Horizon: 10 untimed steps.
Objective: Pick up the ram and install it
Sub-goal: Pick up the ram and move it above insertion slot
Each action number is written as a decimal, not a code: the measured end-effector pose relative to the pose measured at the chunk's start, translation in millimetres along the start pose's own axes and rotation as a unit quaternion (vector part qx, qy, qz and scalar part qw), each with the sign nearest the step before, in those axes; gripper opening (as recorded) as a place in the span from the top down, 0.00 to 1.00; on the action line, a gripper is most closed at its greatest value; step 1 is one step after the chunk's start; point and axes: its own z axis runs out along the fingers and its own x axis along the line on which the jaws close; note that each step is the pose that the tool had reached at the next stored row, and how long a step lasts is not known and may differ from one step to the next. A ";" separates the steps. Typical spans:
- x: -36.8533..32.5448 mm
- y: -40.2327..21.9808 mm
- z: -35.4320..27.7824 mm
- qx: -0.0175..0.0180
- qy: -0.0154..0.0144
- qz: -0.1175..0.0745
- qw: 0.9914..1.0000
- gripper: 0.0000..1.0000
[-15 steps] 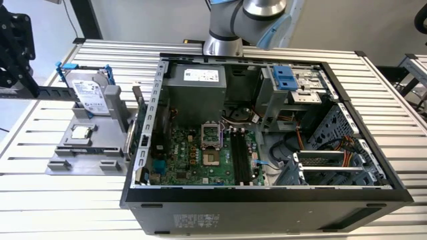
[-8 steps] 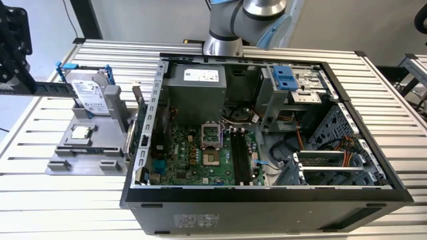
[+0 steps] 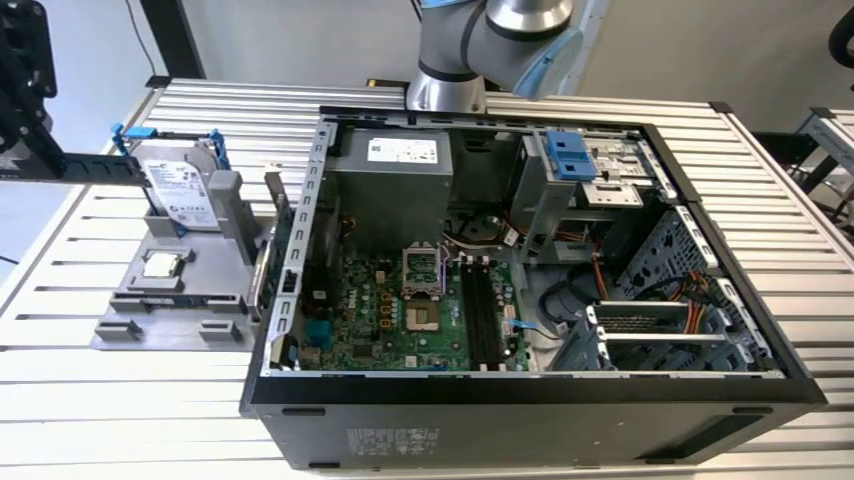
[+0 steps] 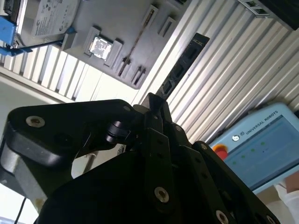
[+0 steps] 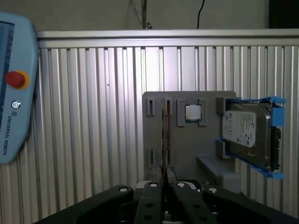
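Ram (image 4: 181,65) pinched between jaws, gripped end hidden

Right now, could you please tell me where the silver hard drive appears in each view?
Exterior view: hard drive at the exterior view's left, on the grey holder.
Second wrist view: hard drive at the holder's end.
First wrist view: hard drive at the holder's edge.
Shared landmark: the processor chip beside it.
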 end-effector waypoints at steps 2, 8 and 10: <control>-0.1 0.0 -1.5 0.000 0.000 0.000 1.000 1.00; -0.1 0.0 -2.6 0.000 0.000 0.000 1.000 1.00; -0.1 0.0 -3.0 0.000 0.000 0.000 1.000 1.00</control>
